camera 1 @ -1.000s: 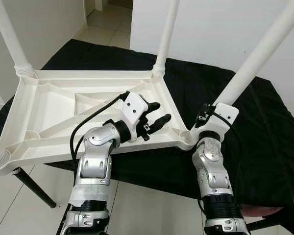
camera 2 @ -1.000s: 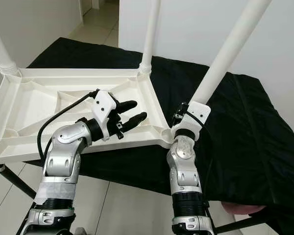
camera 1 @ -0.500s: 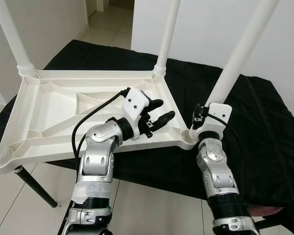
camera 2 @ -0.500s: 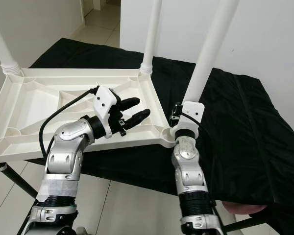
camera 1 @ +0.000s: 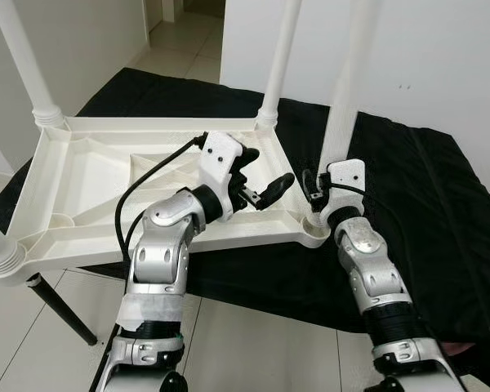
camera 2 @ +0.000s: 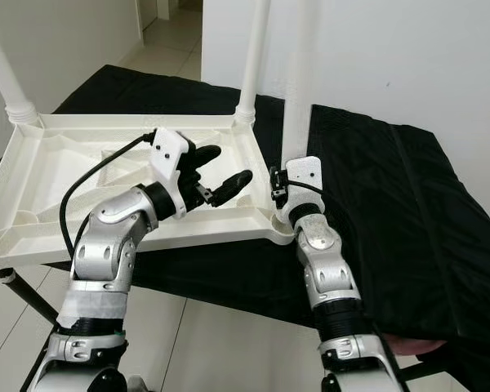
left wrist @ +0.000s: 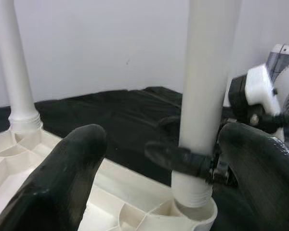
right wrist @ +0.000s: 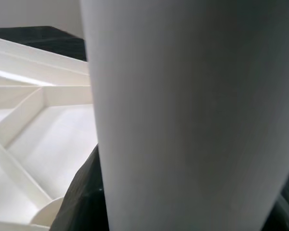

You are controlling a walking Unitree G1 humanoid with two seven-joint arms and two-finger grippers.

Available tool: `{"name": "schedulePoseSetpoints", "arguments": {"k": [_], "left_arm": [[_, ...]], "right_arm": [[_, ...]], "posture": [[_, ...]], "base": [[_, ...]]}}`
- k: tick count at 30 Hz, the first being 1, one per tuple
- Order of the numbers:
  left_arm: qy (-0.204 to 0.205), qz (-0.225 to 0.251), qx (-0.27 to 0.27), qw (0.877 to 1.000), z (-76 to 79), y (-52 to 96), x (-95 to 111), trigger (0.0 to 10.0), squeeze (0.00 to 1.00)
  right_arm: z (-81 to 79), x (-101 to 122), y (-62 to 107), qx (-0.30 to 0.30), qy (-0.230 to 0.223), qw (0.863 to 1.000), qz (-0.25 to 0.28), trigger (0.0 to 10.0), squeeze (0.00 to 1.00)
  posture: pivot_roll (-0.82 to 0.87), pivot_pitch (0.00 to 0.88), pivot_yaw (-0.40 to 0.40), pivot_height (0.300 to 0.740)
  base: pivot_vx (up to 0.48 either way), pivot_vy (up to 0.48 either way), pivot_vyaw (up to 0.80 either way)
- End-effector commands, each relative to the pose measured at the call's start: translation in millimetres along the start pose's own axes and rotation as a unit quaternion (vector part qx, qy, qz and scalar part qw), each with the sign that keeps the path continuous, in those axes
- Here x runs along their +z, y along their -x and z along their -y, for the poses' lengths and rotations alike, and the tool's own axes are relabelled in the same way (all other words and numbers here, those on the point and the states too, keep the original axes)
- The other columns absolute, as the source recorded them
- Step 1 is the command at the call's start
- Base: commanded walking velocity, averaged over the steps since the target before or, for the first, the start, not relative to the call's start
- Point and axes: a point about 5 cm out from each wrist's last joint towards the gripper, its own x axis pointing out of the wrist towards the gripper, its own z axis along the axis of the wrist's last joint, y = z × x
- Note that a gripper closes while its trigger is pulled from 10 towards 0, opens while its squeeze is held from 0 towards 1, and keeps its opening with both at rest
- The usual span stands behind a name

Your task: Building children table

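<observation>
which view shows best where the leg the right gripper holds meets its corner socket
The left wrist view: the table leg enters the corner socket unobstructed, with the right gripper clamped just above. The eye views show the joint small, behind the right wrist. The right wrist view shows leg surface, no joint.

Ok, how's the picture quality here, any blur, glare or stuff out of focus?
Both eye views are mostly sharp, apart from motion blur on the leg in the right gripper, and evenly lit, with no glare on the upturned white table. In the left wrist view the left hand fingers are soft and out of focus close up, while the table leg is fairly clear. In the right wrist view the leg looms very close as a blurred pale surface.
</observation>
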Motion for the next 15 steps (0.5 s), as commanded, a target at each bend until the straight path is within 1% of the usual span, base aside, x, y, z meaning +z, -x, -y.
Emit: {"name": "schedulePoseSetpoints", "arguments": {"k": [1,2,3,4,6,7,8,11,14,15], "left_arm": [[-0.004,0.021,-0.035,0.999,11.2,-11.6,13,10.0,1.0],[0.007,0.03,-0.053,0.998,14.3,-12.2,17,10.0,1.0],[0.029,0.048,-0.076,0.996,18.4,-12.5,24,10.0,0.97],[0.029,0.048,-0.076,0.996,18.4,-12.5,24,10.0,0.97],[0.061,0.078,-0.117,0.988,25.2,-12.0,38,10.0,0.0],[0.069,0.086,-0.129,0.985,26.9,-11.7,42,10.0,0.0],[0.069,0.086,-0.129,0.985,26.9,-11.7,42,10.0,0.0],[0.092,0.103,-0.158,0.978,28.5,-11.3,50,10.0,0.0],[0.093,0.105,-0.164,0.976,28.6,-11.4,52,10.0,0.0],[0.092,0.104,-0.165,0.976,28.0,-12.3,53,10.0,0.0]], "right_arm": [[1.4,2,-1.6,0.005,-0.004,1.0,0.005,10.0,0.0],[0.7,4,-1.9,0.024,0.003,1.0,0.01,10.0,0.0],[-0.4,6,-1.8,0.05,0.011,0.999,0.017,10.0,0.0],[-0.4,6,-1.8,0.05,0.011,0.999,0.017,10.0,0.0],[-3.0,9,-0.4,0.102,0.027,0.994,0.027,10.0,0.0],[-3.9,9,0.3,0.118,0.033,0.992,0.028,10.0,0.0],[-3.9,9,0.3,0.118,0.033,0.992,0.028,10.0,0.0],[-4.9,9,0.2,0.152,0.033,0.988,0.023,10.0,0.0],[-5.0,9,0.3,0.164,0.035,0.986,0.024,10.0,0.0],[-6.1,9,0.9,0.178,0.038,0.983,0.022,10.0,0.0]], "posture": [[0.02,0.0,-0.073,0.74],[0.02,0.0,-0.073,0.74],[0.02,0.0,-0.073,0.74],[0.02,0.0,-0.073,0.74],[0.02,0.0,-0.071,0.74],[0.02,0.0,-0.071,0.74],[0.02,0.0,-0.071,0.74],[0.02,0.0,-0.071,0.74],[0.02,0.0,-0.07,0.74],[0.02,0.0,-0.07,0.74]], "base": [[0.0,0.0,0.0],[0.0,0.0,0.0],[0.0,0.0,0.0],[0.0,0.0,0.0],[0.0,0.0,0.0],[0.0,0.0,0.0],[0.0,0.0,0.0],[0.0,0.0,0.0],[0.0,0.0,0.0],[0.0,0.0,0.0]]}}
